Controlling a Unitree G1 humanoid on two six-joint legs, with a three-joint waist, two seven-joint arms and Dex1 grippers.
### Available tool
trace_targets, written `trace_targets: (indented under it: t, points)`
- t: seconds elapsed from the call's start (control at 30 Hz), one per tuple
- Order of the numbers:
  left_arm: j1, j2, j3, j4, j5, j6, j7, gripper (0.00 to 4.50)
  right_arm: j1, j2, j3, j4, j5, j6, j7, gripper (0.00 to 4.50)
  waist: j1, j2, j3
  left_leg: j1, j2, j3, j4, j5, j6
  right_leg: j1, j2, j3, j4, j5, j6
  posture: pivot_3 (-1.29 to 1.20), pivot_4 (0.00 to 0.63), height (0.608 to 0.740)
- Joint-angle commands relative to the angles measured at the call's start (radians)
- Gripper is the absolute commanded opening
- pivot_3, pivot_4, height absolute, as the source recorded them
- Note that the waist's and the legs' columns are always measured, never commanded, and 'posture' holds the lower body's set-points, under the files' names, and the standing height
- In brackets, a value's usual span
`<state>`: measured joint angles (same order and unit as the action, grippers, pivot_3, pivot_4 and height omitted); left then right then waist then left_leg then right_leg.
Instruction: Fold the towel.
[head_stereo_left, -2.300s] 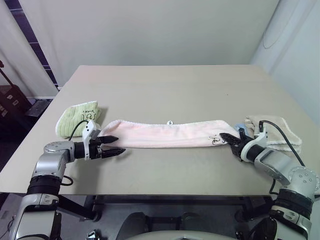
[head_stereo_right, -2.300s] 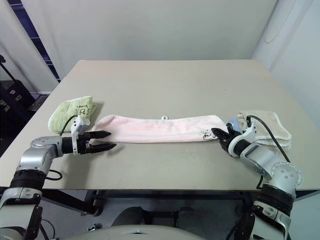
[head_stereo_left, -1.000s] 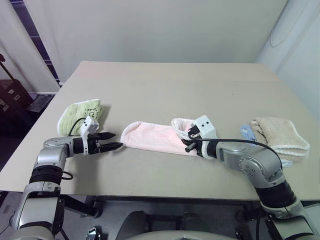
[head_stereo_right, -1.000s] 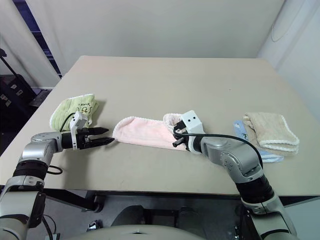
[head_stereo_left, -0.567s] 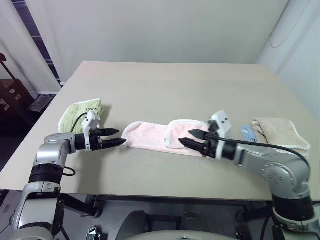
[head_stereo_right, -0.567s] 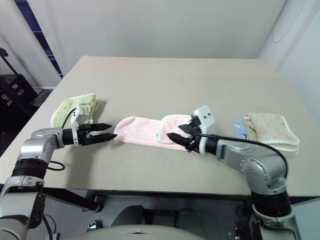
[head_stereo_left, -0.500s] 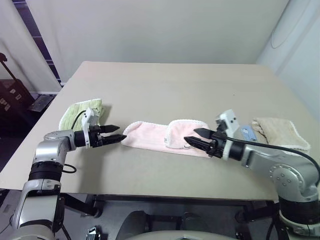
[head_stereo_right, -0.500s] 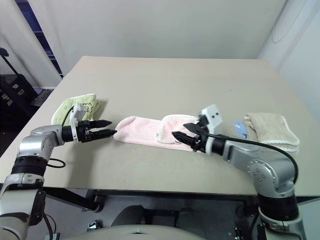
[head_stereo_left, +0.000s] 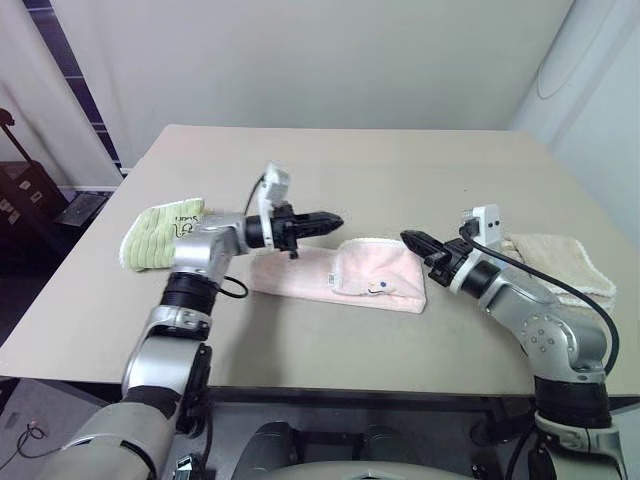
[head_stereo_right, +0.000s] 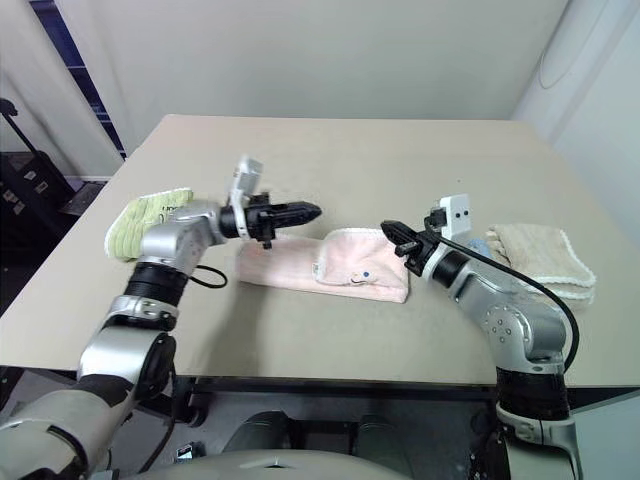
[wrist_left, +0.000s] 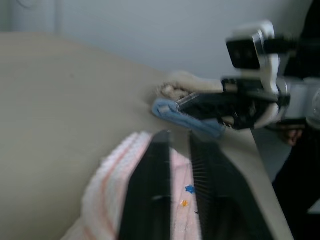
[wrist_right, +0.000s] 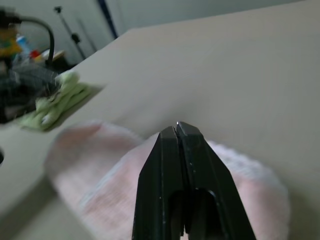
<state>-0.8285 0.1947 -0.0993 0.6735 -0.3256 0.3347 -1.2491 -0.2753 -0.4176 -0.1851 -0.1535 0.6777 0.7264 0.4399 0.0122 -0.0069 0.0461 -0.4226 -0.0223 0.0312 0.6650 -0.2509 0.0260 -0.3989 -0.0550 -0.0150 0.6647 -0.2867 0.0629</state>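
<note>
The pale pink towel (head_stereo_left: 345, 280) lies on the table (head_stereo_left: 330, 170), its right end doubled back over itself into a short thick strip with white edging. My left gripper (head_stereo_left: 332, 218) hovers well above the towel, pointing right, fingers shut with nothing seen between them. In the left wrist view the towel (wrist_left: 112, 195) lies under those fingers. My right gripper (head_stereo_left: 408, 238) is shut and empty, just off the towel's right end and pointing left at it. In the right wrist view its closed tips (wrist_right: 177, 125) sit over the towel (wrist_right: 100, 170).
A light green towel (head_stereo_left: 160, 225) lies bunched at the left edge of the table. A cream beige towel (head_stereo_left: 560, 262) lies folded at the right, with a blue item (wrist_left: 185, 117) beside it. The far half of the table is bare.
My left arm swung right and up from the towel's left end to above its middle, and its fingers shut. My right gripper drew back right off the fold and shut.
</note>
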Motion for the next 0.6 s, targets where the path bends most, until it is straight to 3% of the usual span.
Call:
trace_targets:
  t: [0.03, 0.23, 0.33, 0.43, 0.6]
  points:
    - [-0.015, -0.081, -0.062, 0.117, 0.101, -0.141, 0.076, 0.07, -0.031, 0.02, 0.047, 0.086, -0.063, -0.052, 0.026, 0.0, 0.0, 0.0, 0.0, 0.0, 0.0, 0.0, 0.0, 0.0, 0.0, 0.0, 0.0, 0.0, 0.0, 0.0, 0.0, 0.0, 0.0, 0.74]
    - [0.021, -0.176, -0.167, 0.325, 0.298, -0.36, 0.277, 0.07, -0.016, 0.04, 0.169, 0.239, -0.186, -0.117, 0.096, 0.0, -0.003, 0.0, 0.0, 0.0, 0.0, 0.0, 0.0, 0.0, 0.0, -0.001, 0.0, 0.0, 0.001, 0.001, 0.002, 0.0, 0.0, 0.74]
    - [0.053, -0.193, -0.168, 0.354, 0.317, -0.399, 0.296, 0.07, -0.021, 0.054, 0.193, 0.325, -0.239, -0.154, 0.101, 0.0, 0.0, 0.001, -0.002, 0.001, 0.001, 0.0, 0.0, 0.0, 0.0, 0.0, 0.001, 0.0, 0.001, 0.001, 0.003, 0.0, 0.0, 0.74]
    - [0.068, -0.198, -0.136, 0.324, 0.277, -0.36, 0.244, 0.07, -0.023, 0.061, 0.199, 0.351, -0.263, -0.174, 0.117, 0.0, -0.001, 0.0, -0.003, 0.008, 0.001, 0.0, 0.0, 0.0, 0.0, 0.007, 0.0, 0.0, 0.0, 0.001, 0.002, 0.0, 0.0, 0.74]
    - [0.082, -0.154, -0.027, 0.114, 0.115, -0.105, 0.121, 0.07, -0.023, 0.056, 0.149, 0.277, -0.205, -0.14, 0.158, 0.0, -0.007, 0.001, -0.002, 0.012, 0.001, 0.0, 0.0, -0.001, 0.0, 0.011, -0.001, 0.0, 0.0, 0.0, -0.002, 0.0, 0.0, 0.74]
